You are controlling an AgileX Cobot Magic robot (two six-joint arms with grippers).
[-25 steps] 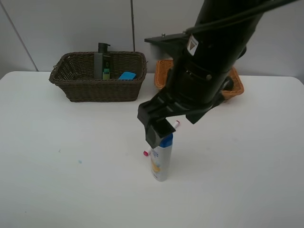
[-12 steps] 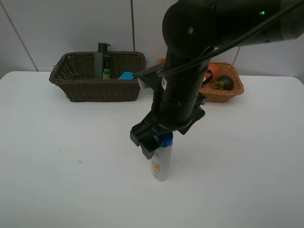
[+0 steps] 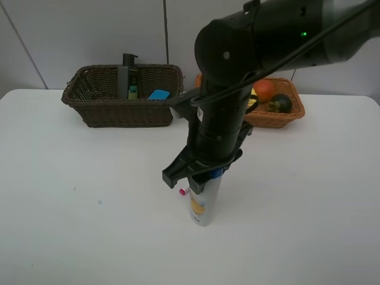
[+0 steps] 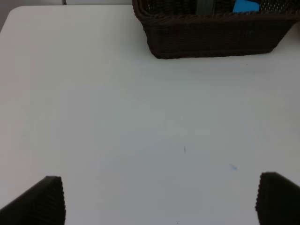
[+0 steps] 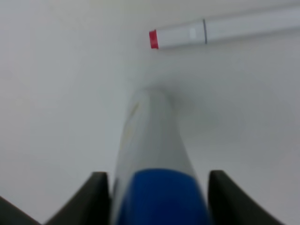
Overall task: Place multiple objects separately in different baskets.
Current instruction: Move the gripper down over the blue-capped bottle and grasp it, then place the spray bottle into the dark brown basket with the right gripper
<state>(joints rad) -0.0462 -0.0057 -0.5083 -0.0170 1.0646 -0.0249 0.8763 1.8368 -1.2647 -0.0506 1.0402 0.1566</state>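
The white blue-capped bottle (image 3: 202, 209) stands on the white table, and the right wrist view shows it from above (image 5: 150, 136). My right gripper (image 3: 202, 178) (image 5: 158, 190) is closing, its jaws on either side of the blue cap with thin gaps. The pink-tipped white marker (image 3: 183, 191) (image 5: 225, 27) lies on the table just behind the bottle. The dark brown basket (image 3: 119, 114) (image 4: 211, 40) holds the dark green pump bottle (image 3: 129, 74) and the blue-sided eraser (image 3: 158, 94) (image 4: 246, 5). My left gripper (image 4: 164, 199) is open and empty over bare table.
The light orange-tan basket (image 3: 279, 120) at the back right holds a red-orange fruit (image 3: 263, 89) and the dark mangosteen (image 3: 282, 103). My right arm hides part of it.
My right gripper has come down over the bottle, so its jaws now stand around the blue cap. The bottle's top has tipped a little to the right, and the marker has not moved.
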